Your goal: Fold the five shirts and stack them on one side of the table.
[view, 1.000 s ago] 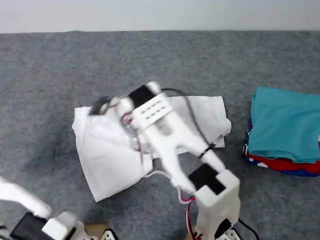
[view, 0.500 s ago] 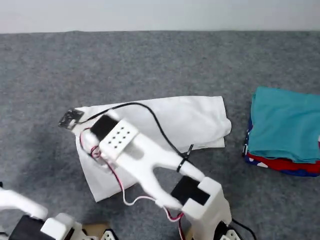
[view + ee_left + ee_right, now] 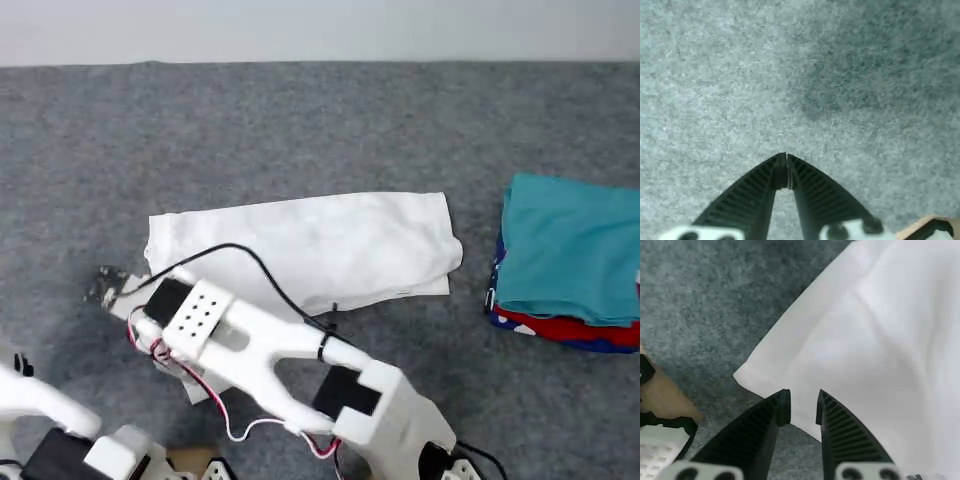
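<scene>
Movement in the high view: the right arm, which lay across the middle of the white cloth shirt a second ago, has swung toward the near-left corner. Its right hand now sits over the shirt's near-left corner, and most of the cloth is uncovered. The shirt lies as a long, softly creased band on the grey felt-like table. Well apart, at the table's right side, is the stack of folded shirts: smooth teal on top, red and blue edges beneath.

Left wrist view: the left hand, black ribbed fingers pressed together at the tips, hangs over the fuzzy table.

Right wrist view: the right hand, jaws a narrow gap apart and gripping nothing, is above the shirt at its pointed corner, smooth cloth against the coarse table.
</scene>
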Robot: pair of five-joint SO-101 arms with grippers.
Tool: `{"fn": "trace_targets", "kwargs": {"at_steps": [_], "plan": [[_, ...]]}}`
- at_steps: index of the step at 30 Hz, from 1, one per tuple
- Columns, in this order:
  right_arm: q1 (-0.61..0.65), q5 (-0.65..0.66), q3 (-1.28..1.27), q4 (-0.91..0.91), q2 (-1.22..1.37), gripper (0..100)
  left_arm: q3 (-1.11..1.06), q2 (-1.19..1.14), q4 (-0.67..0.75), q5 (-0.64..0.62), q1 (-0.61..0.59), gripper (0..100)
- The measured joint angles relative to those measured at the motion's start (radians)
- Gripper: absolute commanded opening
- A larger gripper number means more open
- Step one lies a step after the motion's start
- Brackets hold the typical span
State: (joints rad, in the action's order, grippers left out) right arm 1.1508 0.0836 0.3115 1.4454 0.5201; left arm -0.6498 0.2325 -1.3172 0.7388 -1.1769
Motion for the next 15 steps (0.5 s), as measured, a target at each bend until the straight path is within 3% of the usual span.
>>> {"fn": "trace_targets", "kwargs": {"at_steps": [11,15], "plan": [[0.005,0.000,0.000,-0.097,0.110,9.1,0.000,0.000,0.005,0.000,-0.144,1],[0.005,0.000,0.000,-0.107,0.115,0.9,0.000,0.000,0.005,0.000,-0.157,1]]}}
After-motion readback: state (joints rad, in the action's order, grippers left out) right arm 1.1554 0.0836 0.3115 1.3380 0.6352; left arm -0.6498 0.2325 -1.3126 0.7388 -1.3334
